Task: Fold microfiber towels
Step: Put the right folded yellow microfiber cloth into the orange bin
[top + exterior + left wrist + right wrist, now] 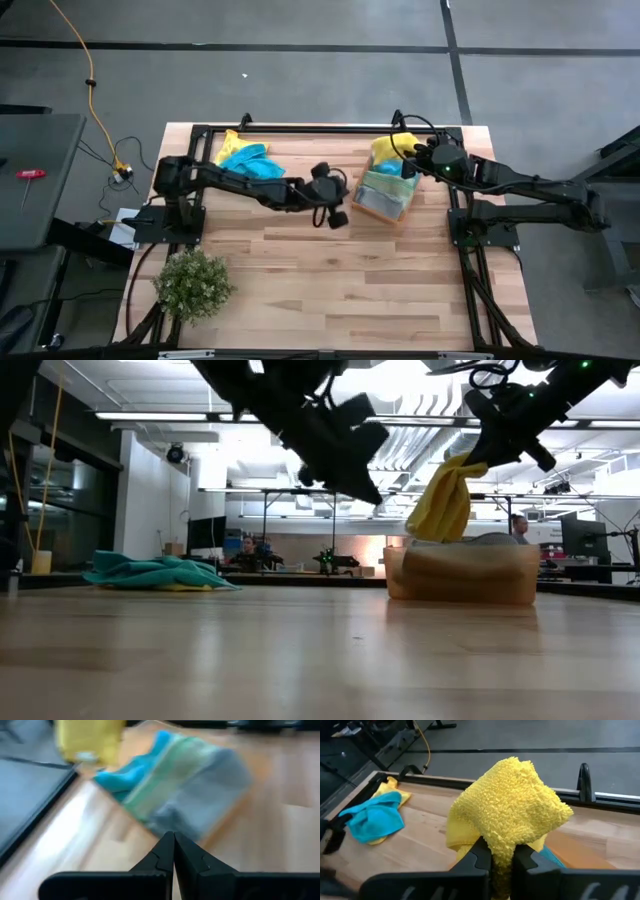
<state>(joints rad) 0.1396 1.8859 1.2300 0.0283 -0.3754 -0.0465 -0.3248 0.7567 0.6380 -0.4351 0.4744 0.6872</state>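
No brand, label or writing is showing clearly enough to read anywhere on the bench [330, 270]. The right claw [501, 865] is clamping a yellow towel [512, 815] between its fingers, holding it folded up over the orange bin [466, 575]. The bin is sitting near the bench's far right corner, holding a stack of towels [384, 188] in teal-blue, light green and grey. The left claw [173, 851] is hovering above the middle of the bench, just beside the bin, its fingers pressed together and gripping nothing. Near the far left corner, a teal-blue towel [251, 163] is lying crumpled on top of another yellow cloth [229, 142]. A small bushy plant [192, 283] is standing at the near left edge. Beyond the bench, people are sitting at desks in the room behind.
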